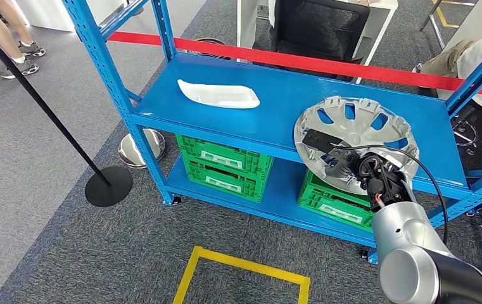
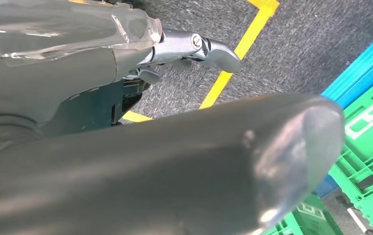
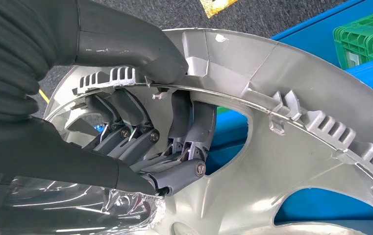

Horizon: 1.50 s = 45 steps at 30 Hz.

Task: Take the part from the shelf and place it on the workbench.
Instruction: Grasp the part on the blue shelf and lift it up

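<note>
**Hubcap gripped at the shelf edge, lift pending**

Grasp stage of the pick is shown. The silver hubcap lies at the right centre of the head view, on the upper deck of the blue shelf, its near rim overhanging the deck's front edge. The right hand is closed on that rim: in the right wrist view the thumb is pressed on one face of the rim and the dark fingers are hooked behind it. The left hand is seen over grey carpet; it is spread open. A white tray rests on the left part of the deck. The hubcap is judged not yet lifted; a raise clear of the deck, then a carry to the workbench, is called for.
</note>
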Each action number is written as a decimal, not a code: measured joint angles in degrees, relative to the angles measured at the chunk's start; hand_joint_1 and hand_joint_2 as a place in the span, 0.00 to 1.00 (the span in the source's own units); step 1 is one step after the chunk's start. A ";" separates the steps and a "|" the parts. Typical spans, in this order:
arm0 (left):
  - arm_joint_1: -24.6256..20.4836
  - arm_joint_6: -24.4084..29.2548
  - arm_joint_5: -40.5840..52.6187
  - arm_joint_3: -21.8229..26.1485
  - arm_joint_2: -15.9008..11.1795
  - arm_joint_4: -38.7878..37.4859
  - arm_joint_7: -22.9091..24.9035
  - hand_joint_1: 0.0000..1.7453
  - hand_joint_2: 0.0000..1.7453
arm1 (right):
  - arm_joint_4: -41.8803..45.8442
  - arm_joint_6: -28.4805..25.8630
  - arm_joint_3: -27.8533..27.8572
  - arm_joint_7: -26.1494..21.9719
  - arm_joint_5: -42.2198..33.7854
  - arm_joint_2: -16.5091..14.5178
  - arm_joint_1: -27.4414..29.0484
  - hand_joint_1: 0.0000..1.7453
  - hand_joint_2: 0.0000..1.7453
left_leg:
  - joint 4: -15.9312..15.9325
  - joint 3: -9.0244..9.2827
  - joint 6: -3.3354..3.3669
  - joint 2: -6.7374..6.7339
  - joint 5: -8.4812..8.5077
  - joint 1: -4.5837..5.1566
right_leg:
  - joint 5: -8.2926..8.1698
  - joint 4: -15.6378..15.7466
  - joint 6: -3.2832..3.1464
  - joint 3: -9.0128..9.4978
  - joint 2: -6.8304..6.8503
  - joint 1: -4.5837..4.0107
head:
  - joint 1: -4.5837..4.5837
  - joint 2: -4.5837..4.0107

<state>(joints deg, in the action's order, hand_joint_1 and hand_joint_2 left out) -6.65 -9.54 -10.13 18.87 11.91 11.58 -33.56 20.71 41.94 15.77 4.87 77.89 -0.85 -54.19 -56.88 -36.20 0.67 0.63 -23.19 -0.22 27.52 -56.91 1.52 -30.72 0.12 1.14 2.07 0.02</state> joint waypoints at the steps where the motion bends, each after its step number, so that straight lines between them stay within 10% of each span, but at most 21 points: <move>1: 0.00 -0.08 0.01 0.07 0.00 0.00 0.27 0.00 0.00 | -0.01 0.00 0.01 0.00 0.04 -0.01 0.00 1.00 1.00 | 0.00 0.00 0.00 0.00 0.00 0.00 | 0.00 0.00 0.00 0.00 0.00 0.00 | 0.00 0.00; 10: 0.00 0.81 1.26 0.21 0.00 0.00 0.81 0.00 0.00 | 0.00 0.00 0.06 0.00 0.38 -0.11 -0.01 1.00 1.00 | 0.00 0.00 0.00 0.00 0.00 0.00 | 0.00 0.00 0.00 0.00 0.00 0.00 | -0.01 0.00; 14: 0.00 1.22 2.12 0.07 -0.01 0.00 0.18 0.00 1.00 | -0.01 0.00 0.09 0.00 0.42 -0.16 -0.01 1.00 1.00 | 0.00 0.00 0.00 0.00 0.00 0.00 | 0.00 0.00 0.00 0.00 0.00 0.00 | -0.01 0.00; 45: -0.01 2.85 1.60 -0.22 0.13 0.00 3.84 0.00 1.00 | 0.02 0.03 1.69 -2.74 -1.07 -0.23 -0.33 1.00 1.00 | 0.00 0.00 0.00 -0.01 0.00 0.00 | 0.00 0.00 0.00 0.00 -0.01 0.00 | -0.01 0.00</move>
<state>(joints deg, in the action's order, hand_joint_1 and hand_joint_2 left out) -6.66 -6.68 -8.54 18.64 12.04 11.58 -29.73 20.74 41.97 17.46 2.14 76.82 -1.08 -54.52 -56.88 -36.21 0.67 0.62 -23.19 -0.22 27.52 -56.91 1.53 -30.72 0.11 1.14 2.06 0.02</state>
